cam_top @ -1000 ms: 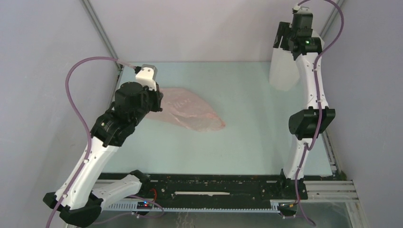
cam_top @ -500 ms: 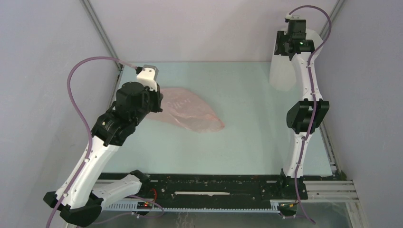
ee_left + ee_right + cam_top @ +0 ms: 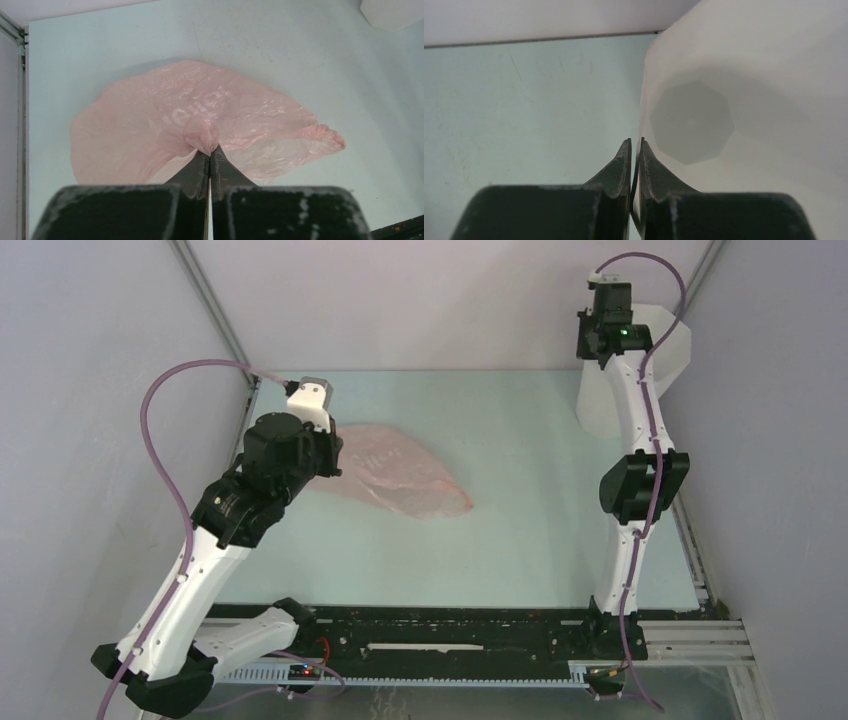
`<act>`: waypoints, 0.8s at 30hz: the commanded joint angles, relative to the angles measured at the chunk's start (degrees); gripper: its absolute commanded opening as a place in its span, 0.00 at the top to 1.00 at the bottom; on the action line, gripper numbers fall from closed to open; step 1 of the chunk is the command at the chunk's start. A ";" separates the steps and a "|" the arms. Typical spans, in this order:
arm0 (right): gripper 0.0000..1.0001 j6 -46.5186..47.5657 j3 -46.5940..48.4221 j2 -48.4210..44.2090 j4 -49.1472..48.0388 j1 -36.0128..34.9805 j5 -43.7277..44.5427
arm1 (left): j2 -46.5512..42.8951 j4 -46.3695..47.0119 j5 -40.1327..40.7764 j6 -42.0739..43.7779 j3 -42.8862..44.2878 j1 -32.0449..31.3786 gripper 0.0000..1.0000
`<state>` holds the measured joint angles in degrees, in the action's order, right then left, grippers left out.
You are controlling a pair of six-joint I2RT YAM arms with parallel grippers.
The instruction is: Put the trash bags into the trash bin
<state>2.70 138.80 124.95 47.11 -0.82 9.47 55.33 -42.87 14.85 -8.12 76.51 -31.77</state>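
The bag is made of thin, translucent pink plastic film, wrinkled and faintly glossy. The bin is formed of thin white plastic, smooth and matt, and the table is covered with a pale green matt surface marked by fine scratches. The fingers are finished in matt black, and their blocks are scuffed whitish along the edges.

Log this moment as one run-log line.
left gripper: pinching trash bag | right gripper: pinching trash bin rim | trash bag: mostly on table, outside bin
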 commanded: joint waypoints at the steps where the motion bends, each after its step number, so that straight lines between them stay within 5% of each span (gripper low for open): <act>1: 1.00 -0.42 -4.37 -7.61 2.05 -5.55 2.62 | -1.04 0.33 -0.40 -1.55 2.00 -0.46 1.00; 16: 1.00 -3.74 -19.29 -19.88 15.44 -28.09 0.07 | -0.77 -0.28 -0.79 -4.19 3.39 -0.46 1.00; 24: 1.00 -4.84 -27.41 -25.02 13.50 -36.62 1.86 | -0.63 -1.14 -2.46 -6.82 2.45 -0.44 1.00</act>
<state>0.38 113.71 104.01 58.17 -36.58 13.19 54.83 -43.99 13.91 -13.10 76.62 -31.77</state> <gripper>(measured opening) 0.106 0.005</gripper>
